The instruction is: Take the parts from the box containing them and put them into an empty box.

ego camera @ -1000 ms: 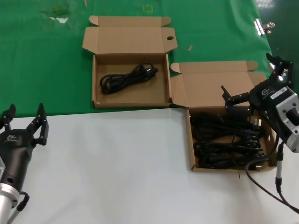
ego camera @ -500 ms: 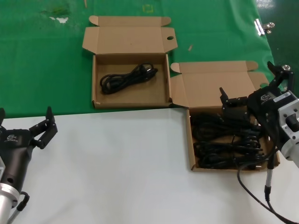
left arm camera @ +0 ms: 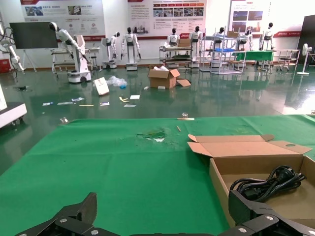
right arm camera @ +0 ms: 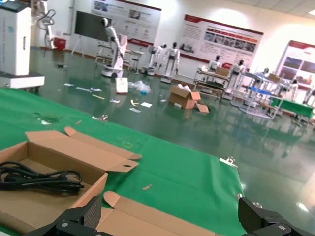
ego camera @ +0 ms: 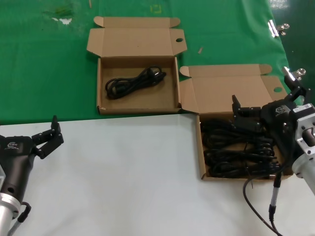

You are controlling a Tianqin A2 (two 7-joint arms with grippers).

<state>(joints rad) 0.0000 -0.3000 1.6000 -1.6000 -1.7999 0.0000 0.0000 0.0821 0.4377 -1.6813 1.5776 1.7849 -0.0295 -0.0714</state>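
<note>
Many black cables [ego camera: 238,150] fill the near box [ego camera: 203,156], right gripper [ego camera: 263,105] spread wide above it, so drop straight onto one bundle's middle and pinch only that; far box [ego camera: 101,88] holds one cable [ego camera: 134,81]; left gripper [ego camera: 42,130] idle, spread.

On the tabletop [ego camera: 138,187], two open boxes sit side by side. The box on the left [ego camera: 137,83] lies farther back and holds a single coiled cable [ego camera: 134,81]. The box on the right [ego camera: 236,132] lies nearer the front and holds a heap of cables [ego camera: 236,152]. The right end effector [ego camera: 261,108] hangs over that heap with its fingers spread. The left end effector [ego camera: 32,135] sits at the near left, well apart from both boxes, fingers spread too.
</note>
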